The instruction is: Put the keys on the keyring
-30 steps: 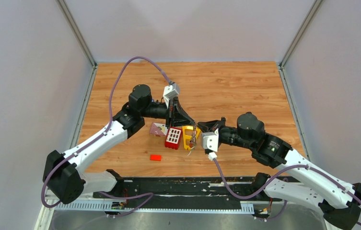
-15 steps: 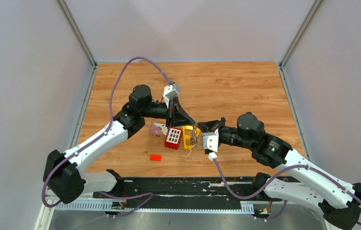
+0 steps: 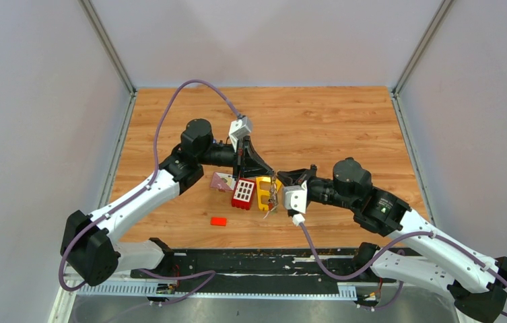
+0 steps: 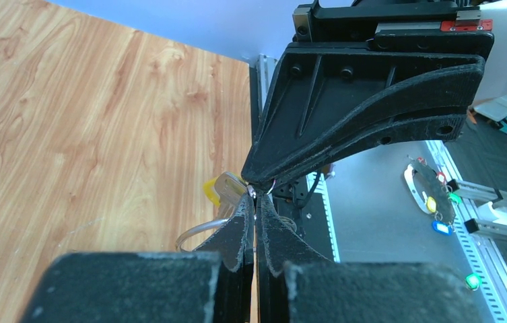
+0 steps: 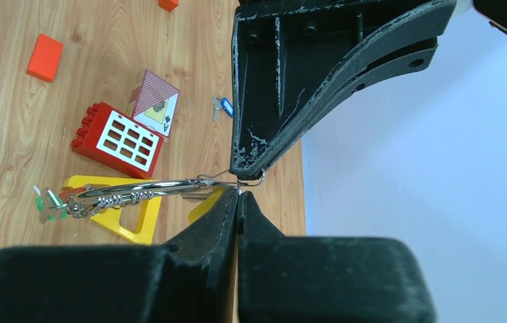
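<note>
Both arms reach inward and meet tip to tip above the middle of the worktop. The right tool is pressed closed, its fingertips pinching the near end of the keyring, which shows edge-on as a thin silver hoop hanging down toward the worktop. A short twisted chain runs just beside the ring's far half to a small bunch with green tags at its far end. The left tool is squeezed almost closed as well, its tip touching the right tool's tip at a small wire loop, but I cannot tell what it has pinched. A silver key with a yellow head sits just beside that meeting point. A blue key lies loose on the worktop, apart from the ring. Below the ring lies a yellow triangular frame, with a red block with a white grid beside it and a playing card next to the block. A small orange block lies apart.
</note>
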Controlling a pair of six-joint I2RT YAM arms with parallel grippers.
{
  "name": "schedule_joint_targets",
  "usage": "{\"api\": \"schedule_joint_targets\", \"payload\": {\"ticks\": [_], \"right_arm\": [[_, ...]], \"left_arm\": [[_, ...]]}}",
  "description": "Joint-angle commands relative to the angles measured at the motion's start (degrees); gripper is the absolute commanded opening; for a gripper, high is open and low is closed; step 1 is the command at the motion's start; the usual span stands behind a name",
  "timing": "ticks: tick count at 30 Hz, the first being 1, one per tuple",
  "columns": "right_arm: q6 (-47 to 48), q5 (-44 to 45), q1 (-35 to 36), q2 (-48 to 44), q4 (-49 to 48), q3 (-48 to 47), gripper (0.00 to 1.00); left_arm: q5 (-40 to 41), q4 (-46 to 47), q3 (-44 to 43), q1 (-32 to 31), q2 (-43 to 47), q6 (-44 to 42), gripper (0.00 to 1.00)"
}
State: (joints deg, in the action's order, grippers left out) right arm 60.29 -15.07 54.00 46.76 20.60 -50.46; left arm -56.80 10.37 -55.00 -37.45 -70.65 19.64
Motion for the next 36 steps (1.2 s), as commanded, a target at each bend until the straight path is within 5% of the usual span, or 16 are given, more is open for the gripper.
{"api": "schedule_joint_targets", "payload": {"ticks": [1, 19, 36], "right_arm": [[-0.45, 0.62, 0.49, -0.59, -3.10, -0.26, 0.00], [-0.05, 1.22, 0.47, -0.53, -3.46, 0.09, 0.00], [2.79, -3.40, -0.12, -3.48, 2.30, -0.43, 0.00]], "left_arm": [[-3.62, 5.58, 0.42, -0.41, 0.80, 2.64, 0.00], [-5.43, 8.45, 2.00, -0.37, 1.77, 4.48, 0.00], [-9.01, 0.29, -1.02, -0.35, 3.49, -4.90, 0.00]]}}
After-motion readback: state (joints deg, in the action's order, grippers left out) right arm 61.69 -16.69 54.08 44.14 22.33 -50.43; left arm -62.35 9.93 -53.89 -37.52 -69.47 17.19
